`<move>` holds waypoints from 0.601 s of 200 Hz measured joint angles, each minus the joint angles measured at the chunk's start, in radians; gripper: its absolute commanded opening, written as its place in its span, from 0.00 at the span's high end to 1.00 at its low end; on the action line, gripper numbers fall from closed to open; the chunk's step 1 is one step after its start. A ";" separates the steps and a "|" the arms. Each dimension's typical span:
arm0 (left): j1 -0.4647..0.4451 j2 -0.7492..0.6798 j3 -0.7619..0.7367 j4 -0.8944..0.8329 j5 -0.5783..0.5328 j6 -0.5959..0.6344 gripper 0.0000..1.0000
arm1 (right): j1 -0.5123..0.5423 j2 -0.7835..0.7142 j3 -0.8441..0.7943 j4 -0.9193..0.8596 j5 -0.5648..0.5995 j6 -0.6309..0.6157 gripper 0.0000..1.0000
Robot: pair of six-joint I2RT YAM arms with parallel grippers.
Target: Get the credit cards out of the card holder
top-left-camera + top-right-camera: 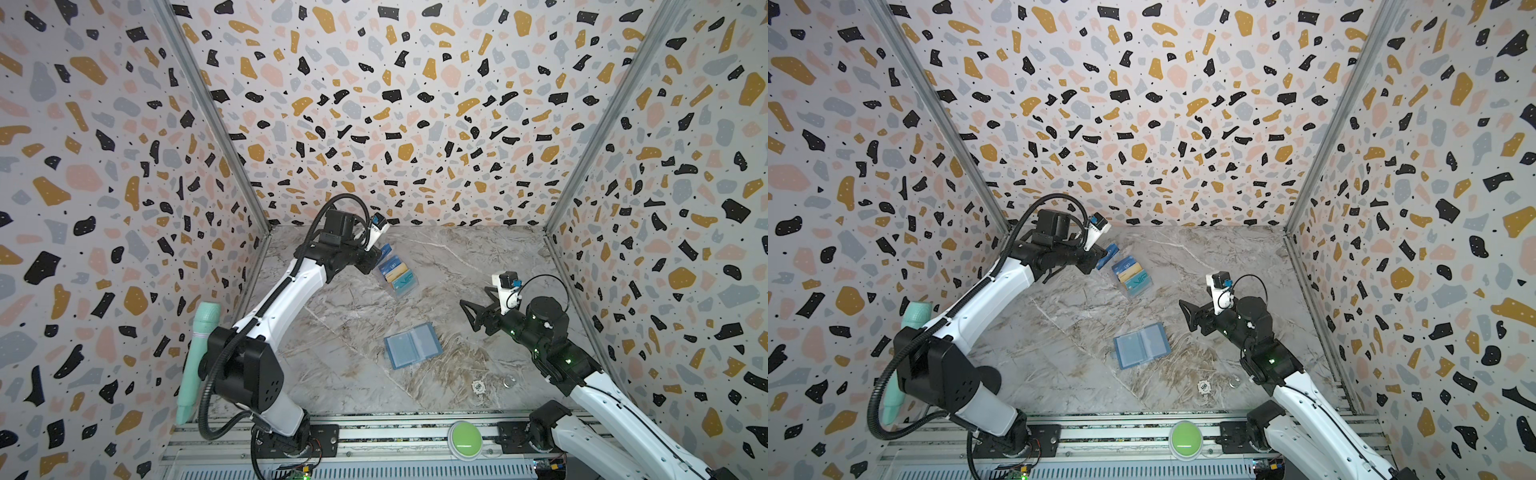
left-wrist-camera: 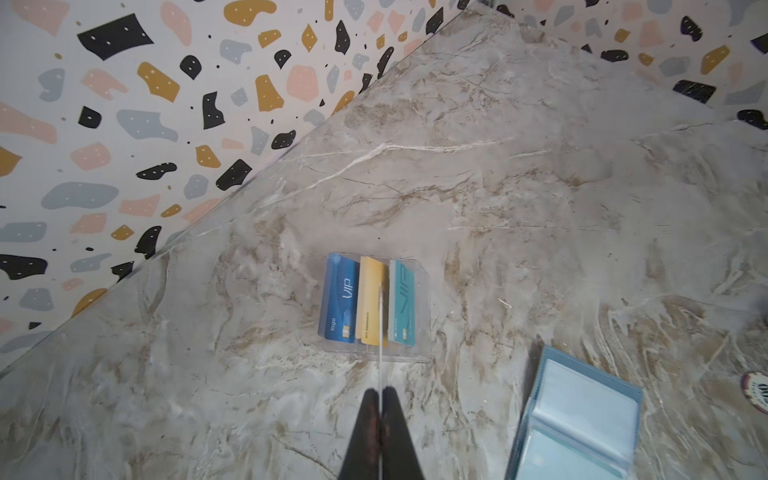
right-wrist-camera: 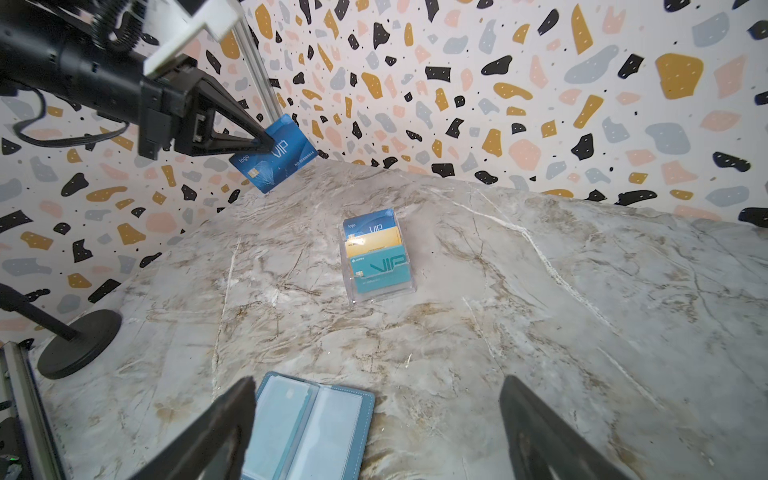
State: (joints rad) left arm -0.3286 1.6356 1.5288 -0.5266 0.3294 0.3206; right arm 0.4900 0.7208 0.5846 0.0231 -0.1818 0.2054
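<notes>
While the left claw (image 3: 266, 145) is clamped on a dark blue card (image 3: 266, 172), held above the table (image 1: 457, 257) near the upper centre in both top views, the right claw (image 3: 376, 382) stands wide apart. The card holder (image 1: 413, 345) lies open and flat in the middle of the table, left of the right claw and apart from it. Above it in the frame, a clear stand (image 3: 376, 293) keeps a second blue card (image 3: 370, 222), a yellow card (image 3: 374, 241) and a teal card (image 3: 382, 270).

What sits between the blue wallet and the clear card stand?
Only bare marble table separates wallet from stand, clearest in the right wrist view.
</notes>
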 measured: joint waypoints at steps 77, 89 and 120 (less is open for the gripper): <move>0.038 0.281 0.346 -0.136 0.063 0.009 1.00 | -0.002 -0.041 -0.023 0.018 0.029 0.004 0.07; 0.043 0.327 0.385 -0.156 0.087 0.008 1.00 | -0.002 -0.041 -0.032 0.023 0.031 0.004 0.07; 0.058 0.429 0.465 -0.193 0.142 0.004 1.00 | -0.002 -0.043 -0.044 0.023 0.038 0.003 0.07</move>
State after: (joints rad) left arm -0.2710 2.0647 1.9942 -0.7200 0.4709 0.3248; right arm 0.4881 0.6781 0.5404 0.0456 -0.1440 0.2089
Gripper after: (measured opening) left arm 0.047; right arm 0.928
